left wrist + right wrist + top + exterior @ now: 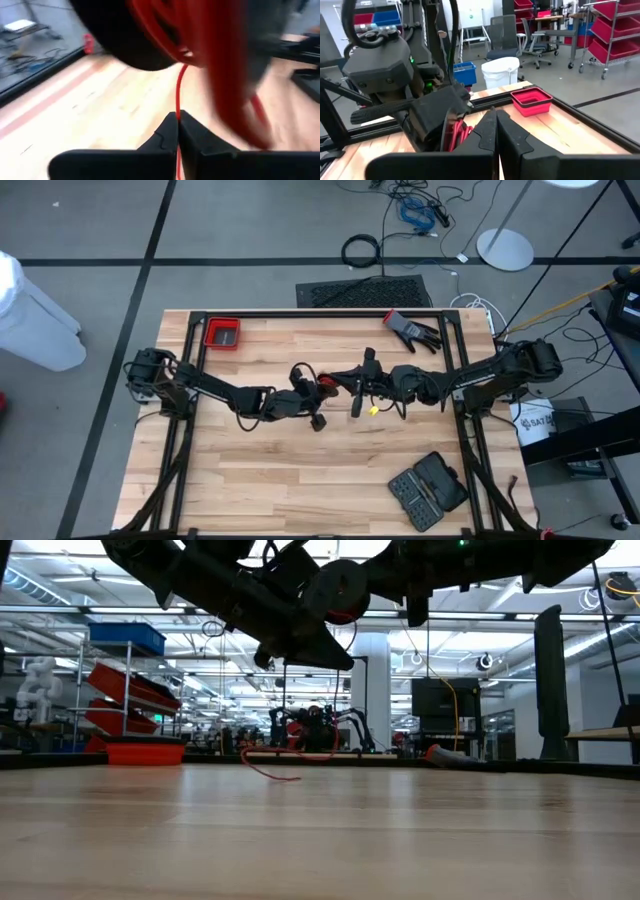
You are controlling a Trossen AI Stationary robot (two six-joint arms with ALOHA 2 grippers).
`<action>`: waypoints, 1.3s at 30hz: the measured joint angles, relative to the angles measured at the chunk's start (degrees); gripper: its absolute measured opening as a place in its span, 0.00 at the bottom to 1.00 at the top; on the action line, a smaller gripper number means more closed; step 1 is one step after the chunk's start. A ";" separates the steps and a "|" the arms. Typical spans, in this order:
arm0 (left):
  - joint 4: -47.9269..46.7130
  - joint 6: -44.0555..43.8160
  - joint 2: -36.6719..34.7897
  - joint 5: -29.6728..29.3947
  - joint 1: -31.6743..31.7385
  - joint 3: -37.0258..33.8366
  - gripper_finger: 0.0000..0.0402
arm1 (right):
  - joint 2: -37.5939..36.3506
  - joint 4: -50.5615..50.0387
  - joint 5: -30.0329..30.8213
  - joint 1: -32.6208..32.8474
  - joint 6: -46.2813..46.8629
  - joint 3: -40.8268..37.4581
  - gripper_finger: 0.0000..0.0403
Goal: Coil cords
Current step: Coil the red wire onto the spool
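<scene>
1. where both arms meet above the table's (250,480) middle, the red cord (178,95) is pinched in the closed left gripper (178,120).
2. the right gripper (496,116) is held closed on the red coil.

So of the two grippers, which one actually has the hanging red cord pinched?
The left gripper: the thin red cord runs straight down between its shut fingers. The right gripper is shut too, but holds the red coil at its fingertips.

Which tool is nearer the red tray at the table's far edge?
Left. The left tool is mid-table, nearer the red tray; the right tool sits just beyond it, slightly farther away.
</scene>
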 joint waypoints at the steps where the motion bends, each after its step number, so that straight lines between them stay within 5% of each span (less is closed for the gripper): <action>1: 0.11 0.69 -0.01 1.11 -0.01 0.00 0.01 | -0.03 -0.01 -0.08 0.00 -0.29 0.00 0.00; 9: 1.63 0.78 -0.03 7.14 -0.09 0.00 0.01 | -0.01 -0.06 -1.77 0.00 -2.50 0.00 0.00; 26: -4.93 1.07 -6.08 5.69 -0.13 0.04 0.02 | -4.83 -4.69 -2.92 0.00 -3.34 0.00 0.00; 39: -5.45 2.59 -6.06 7.35 -1.78 0.04 0.43 | -5.61 -7.46 -3.10 0.00 -2.99 0.04 0.00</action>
